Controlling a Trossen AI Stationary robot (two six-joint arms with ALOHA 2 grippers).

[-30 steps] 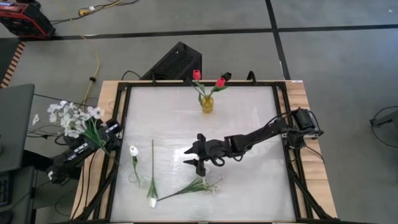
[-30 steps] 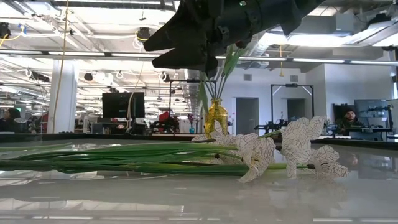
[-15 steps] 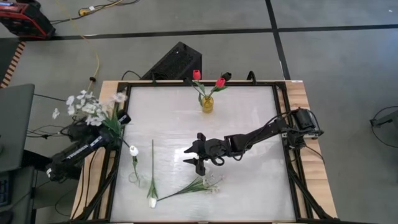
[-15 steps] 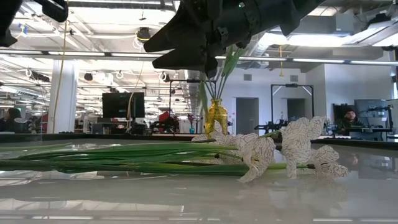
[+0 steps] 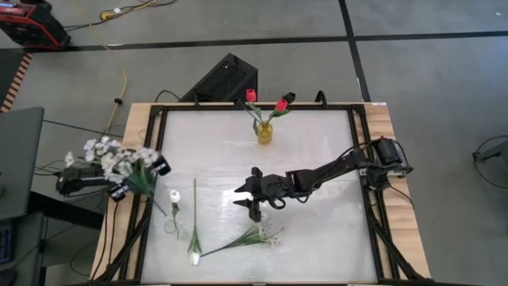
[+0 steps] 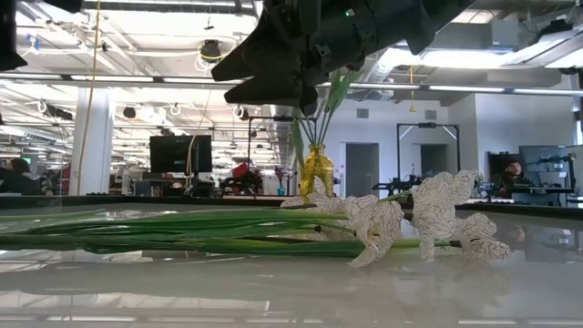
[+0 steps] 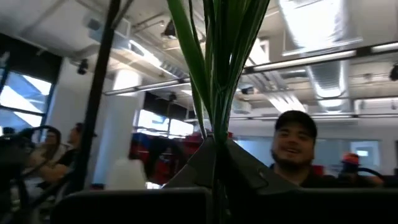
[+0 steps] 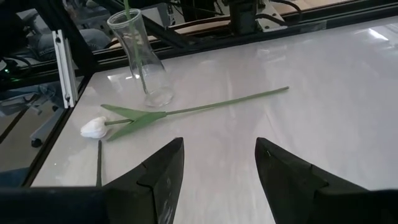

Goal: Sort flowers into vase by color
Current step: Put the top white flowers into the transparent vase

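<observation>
Start at the left edge of the table: your left gripper [image 5: 131, 181] is pressed tight on the green stems of a bushy spray of tiny white blossoms [image 5: 107, 155], held up in the air past the table rim. That bunch looks light and floppy, and the little flowers could snag or shake loose, so hold low on the stems, not on the blooms. Next comes a clear glass vase [image 8: 140, 59] with one white tulip already in it, and just beside it a white tulip [image 8: 94, 127] lies flat on the white table [image 5: 317, 238]. Its stem looks thin and bendy, so pinch it near the middle. Over the middle of the table your right gripper [image 8: 217, 168] hangs with its fingers about half open and nothing in them. Far back stands the yellow vase [image 5: 263, 133] with two red tulips [image 5: 266, 101].
</observation>
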